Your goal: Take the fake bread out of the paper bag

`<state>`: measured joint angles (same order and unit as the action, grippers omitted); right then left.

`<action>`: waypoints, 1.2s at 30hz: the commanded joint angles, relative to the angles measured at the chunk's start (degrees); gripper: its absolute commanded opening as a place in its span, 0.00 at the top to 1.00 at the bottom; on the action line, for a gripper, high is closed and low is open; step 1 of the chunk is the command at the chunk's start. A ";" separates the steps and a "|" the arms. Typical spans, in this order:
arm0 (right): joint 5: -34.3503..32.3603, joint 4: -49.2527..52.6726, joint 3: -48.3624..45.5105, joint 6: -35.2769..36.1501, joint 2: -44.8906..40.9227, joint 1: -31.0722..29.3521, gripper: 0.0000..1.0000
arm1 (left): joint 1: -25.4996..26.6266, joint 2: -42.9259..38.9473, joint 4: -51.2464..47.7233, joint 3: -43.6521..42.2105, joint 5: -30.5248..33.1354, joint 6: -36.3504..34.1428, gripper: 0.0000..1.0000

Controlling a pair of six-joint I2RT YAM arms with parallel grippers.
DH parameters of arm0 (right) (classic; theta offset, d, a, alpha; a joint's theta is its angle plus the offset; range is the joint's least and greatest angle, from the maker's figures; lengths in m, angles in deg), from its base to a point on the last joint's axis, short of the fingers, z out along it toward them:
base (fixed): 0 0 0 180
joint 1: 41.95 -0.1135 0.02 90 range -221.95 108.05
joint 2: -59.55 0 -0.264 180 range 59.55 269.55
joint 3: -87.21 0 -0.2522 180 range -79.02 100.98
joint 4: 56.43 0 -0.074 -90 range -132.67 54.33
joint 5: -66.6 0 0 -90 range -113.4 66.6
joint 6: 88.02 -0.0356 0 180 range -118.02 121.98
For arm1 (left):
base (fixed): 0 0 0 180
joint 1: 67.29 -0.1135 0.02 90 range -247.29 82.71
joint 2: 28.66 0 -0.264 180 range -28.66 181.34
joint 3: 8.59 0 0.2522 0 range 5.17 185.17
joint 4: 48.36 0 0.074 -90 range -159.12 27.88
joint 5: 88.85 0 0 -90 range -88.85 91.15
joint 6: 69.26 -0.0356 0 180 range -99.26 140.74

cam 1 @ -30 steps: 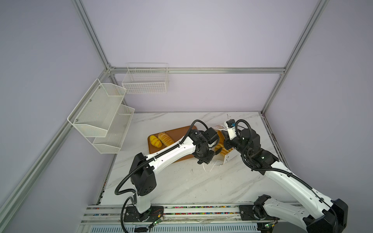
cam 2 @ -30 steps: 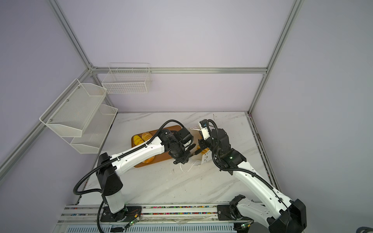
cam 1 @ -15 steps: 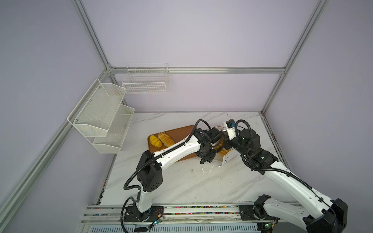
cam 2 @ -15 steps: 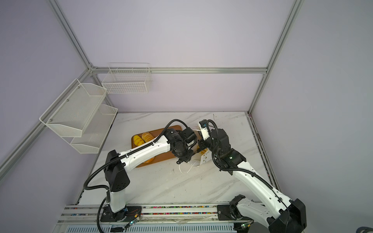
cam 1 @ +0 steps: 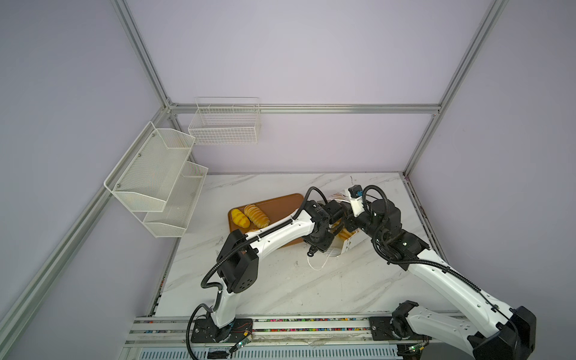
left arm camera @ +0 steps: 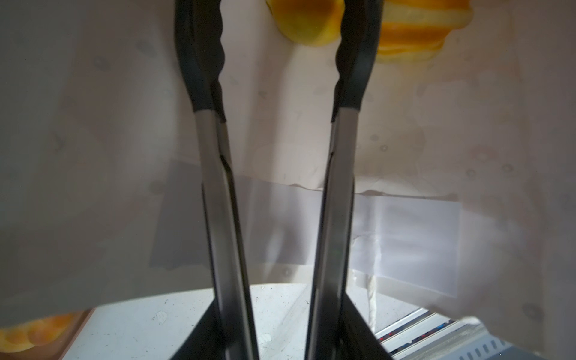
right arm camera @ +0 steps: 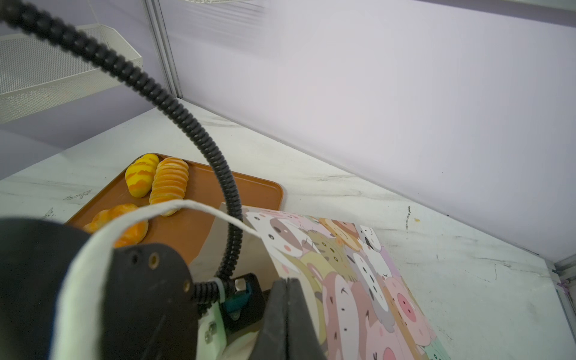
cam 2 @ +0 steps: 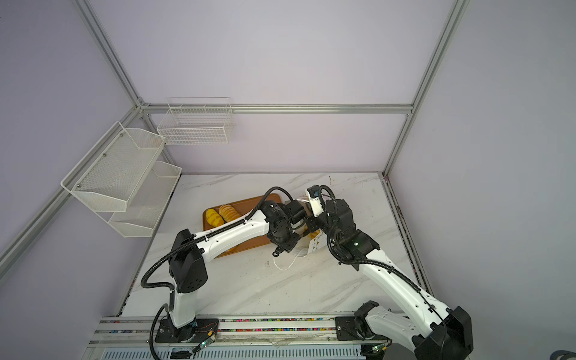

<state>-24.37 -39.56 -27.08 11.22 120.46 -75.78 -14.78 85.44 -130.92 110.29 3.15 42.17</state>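
In both top views the paper bag (cam 1: 349,246) stands upright near the middle of the desk (cam 1: 280,290). It is just beside the brown tray (cam 1: 280,202), where some fake bread (cam 1: 255,215) already sits. In the left wrist view the left end effector (left arm camera: 282,330) squeezes a pair of tongs (left arm camera: 218,193). Their tips are spread inside the white bag, right by two more yellow breads (left arm camera: 307,25). In the right wrist view the right end effector (right arm camera: 285,299) is pressed together on the upper edge of the bag's mouth, holding it open. I think the smooth bread could slip from the tongs or get pushed deeper. The tips might poke the thin paper and tear it. If the edge slides free, the mouth could flop shut.
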 commanded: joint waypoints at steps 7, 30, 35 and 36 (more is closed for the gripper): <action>0.22 -2.48 -1.05 0.32 -0.92 -0.11 1.00 | -0.21 -0.22 -9.23 10.13 6.17 -1.17 0.61; 5.08 -4.08 -3.86 2.83 -3.03 -0.11 1.00 | 2.81 -3.69 -4.79 8.05 1.47 -5.50 0.58; 5.80 -4.02 -3.98 2.81 -3.34 -0.10 1.00 | 3.09 -3.70 -2.79 6.65 2.35 -5.35 0.56; 5.89 -3.95 -3.99 2.81 -3.45 -0.10 1.00 | 3.04 -3.67 -2.22 6.27 2.35 -5.29 0.55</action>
<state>-20.37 -41.83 -30.75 13.21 118.20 -75.76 -12.07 85.09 -136.97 115.84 5.60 38.09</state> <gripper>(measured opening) 0.046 0.445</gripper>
